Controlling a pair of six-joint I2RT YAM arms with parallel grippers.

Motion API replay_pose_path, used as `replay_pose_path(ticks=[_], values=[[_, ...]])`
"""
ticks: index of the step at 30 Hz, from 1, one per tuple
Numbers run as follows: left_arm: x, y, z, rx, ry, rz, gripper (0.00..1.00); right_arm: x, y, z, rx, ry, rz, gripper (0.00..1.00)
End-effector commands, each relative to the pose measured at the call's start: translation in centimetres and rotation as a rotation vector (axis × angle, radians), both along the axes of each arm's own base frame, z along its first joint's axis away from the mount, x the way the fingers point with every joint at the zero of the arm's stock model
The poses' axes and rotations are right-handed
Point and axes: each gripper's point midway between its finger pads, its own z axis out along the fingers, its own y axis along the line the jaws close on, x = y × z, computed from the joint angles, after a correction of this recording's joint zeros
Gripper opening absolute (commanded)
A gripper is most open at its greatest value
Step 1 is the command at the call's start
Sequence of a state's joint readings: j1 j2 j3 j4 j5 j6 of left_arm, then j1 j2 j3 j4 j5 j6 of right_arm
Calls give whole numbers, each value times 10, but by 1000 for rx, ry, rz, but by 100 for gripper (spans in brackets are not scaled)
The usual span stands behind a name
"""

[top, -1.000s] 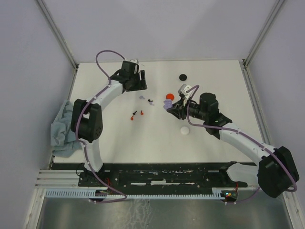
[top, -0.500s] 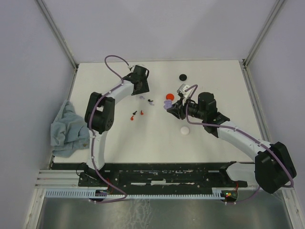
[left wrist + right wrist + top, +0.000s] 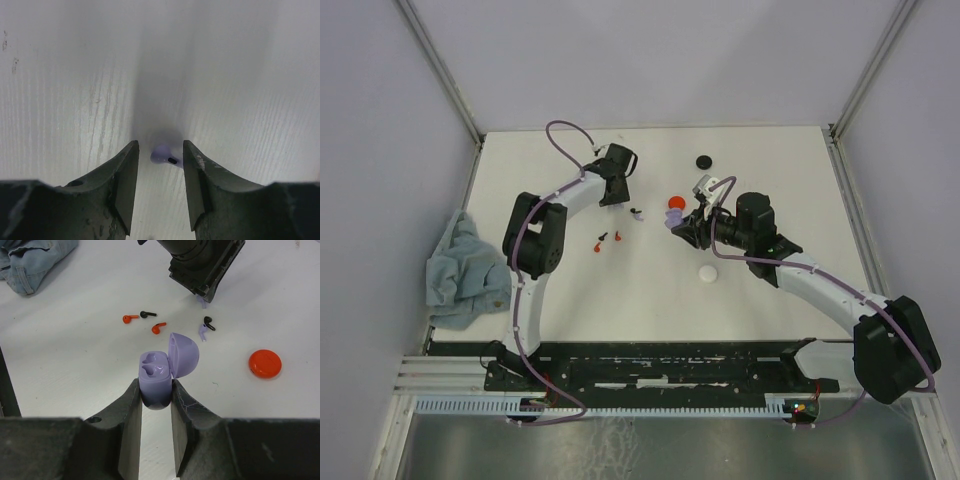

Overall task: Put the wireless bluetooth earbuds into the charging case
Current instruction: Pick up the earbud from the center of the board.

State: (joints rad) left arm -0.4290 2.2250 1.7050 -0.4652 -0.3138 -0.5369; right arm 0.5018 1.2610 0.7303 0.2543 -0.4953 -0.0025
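My right gripper [image 3: 156, 390] is shut on an open lavender charging case [image 3: 156, 377] with its lid up and both sockets empty; it also shows in the top view [image 3: 672, 222]. My left gripper [image 3: 160, 146] is open and low over the table, its fingers on either side of a lavender earbud [image 3: 164, 155] without touching it. In the top view the left gripper [image 3: 617, 197] partly covers that bud. A second lavender earbud [image 3: 203, 332] lies beside a black one [image 3: 209, 323]. Two red earbuds [image 3: 130, 318] [image 3: 158, 328] and another black one [image 3: 146, 314] lie further left.
A red case [image 3: 675, 203] lies beside the right gripper, a black case [image 3: 703, 161] further back and a white case [image 3: 707, 273] nearer the front. A blue cloth [image 3: 460, 270] hangs over the table's left edge.
My left gripper has come down over the lavender earbud. My right gripper still holds the open case in nearly the same place.
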Motion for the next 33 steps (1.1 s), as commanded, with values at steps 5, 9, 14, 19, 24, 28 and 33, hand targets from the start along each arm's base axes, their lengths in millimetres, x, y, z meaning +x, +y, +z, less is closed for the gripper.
replay_pose_path(ticks=[5, 9, 14, 19, 24, 28, 33], values=[[-11, -4, -6, -13, 26, -6, 38, 6, 5, 22, 51, -59, 12, 9], [-18, -4, -7, -18, 39, -17, 30, 4, 4, 22, 52, -60, 11, 9], [-17, -3, -6, -10, 38, -41, 29, 3, 5, 24, 60, -60, 17, 9], [-19, -7, 1, -30, 41, -71, 20, 1, 6, 26, 66, -62, 28, 9], [-25, -12, 31, -85, -25, -108, 16, -4, 9, 32, 82, -68, 63, 10], [-32, -14, 66, -134, -113, -140, 14, -7, 14, 43, 113, -103, 96, 10], [-47, -13, 109, -175, -215, -192, 13, -8, 17, 57, 141, -154, 121, 10]])
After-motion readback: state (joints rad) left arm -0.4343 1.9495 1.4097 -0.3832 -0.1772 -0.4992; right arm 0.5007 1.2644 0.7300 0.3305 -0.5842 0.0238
